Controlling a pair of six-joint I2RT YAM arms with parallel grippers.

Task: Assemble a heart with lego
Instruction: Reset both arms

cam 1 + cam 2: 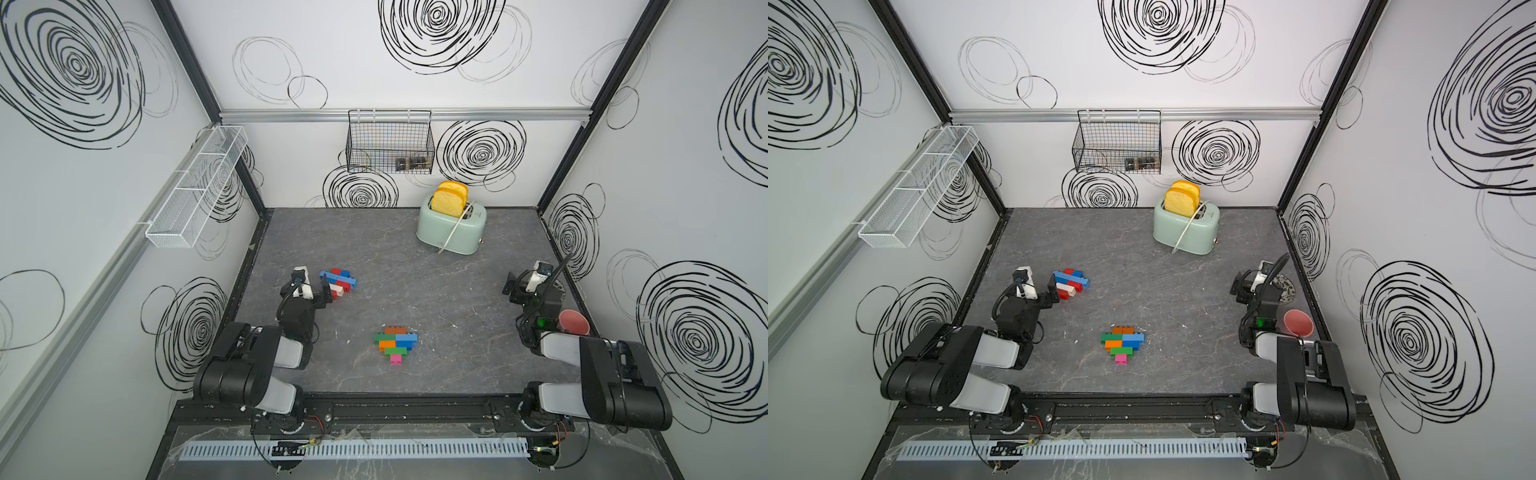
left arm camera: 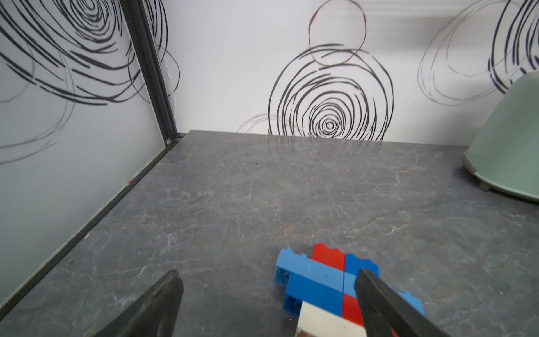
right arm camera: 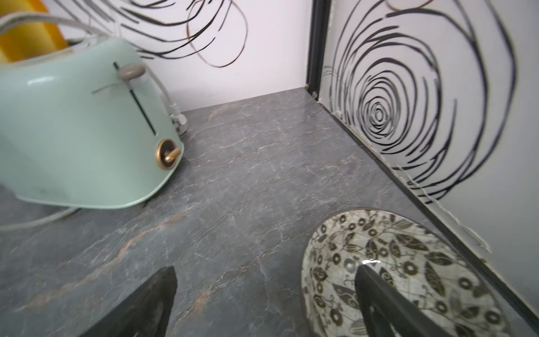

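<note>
**Spare bricks sit just off my left claw, on its inner side**

My left claw (image 2: pixel 268 274) stands with its jaws wide apart and nothing between them, low over the worktop (image 2: pixel 233 204). The cluster of bricks (image 1: pixel 338 282), blue, red and white, lies just beside it toward the middle of the worktop. It is not centred in my gap. In the left wrist view my inner finger (image 2: pixel 379 297) crosses in front of the red and blue bricks, and I cannot tell whether it touches them. The long blue brick (image 2: pixel 309 274) on top runs slantwise across my line of reach, so I judge I must shift sideways and turn to straddle it.

The half-built heart (image 1: pixel 395 343) lies well apart from the cluster, nearer my base and about midway between my arms, its pink tip pointing at me. The way between the two is bare.

My right claw (image 3: pixel 268 268) is also spread and empty, far off at the opposite wall, one finger over the patterned plate (image 3: pixel 408 256). My left arm is plainly the nearer to the cluster. The pink cup (image 1: pixel 574 322) and the toaster (image 1: pixel 451 228) stand clear of any path I would take.
</note>
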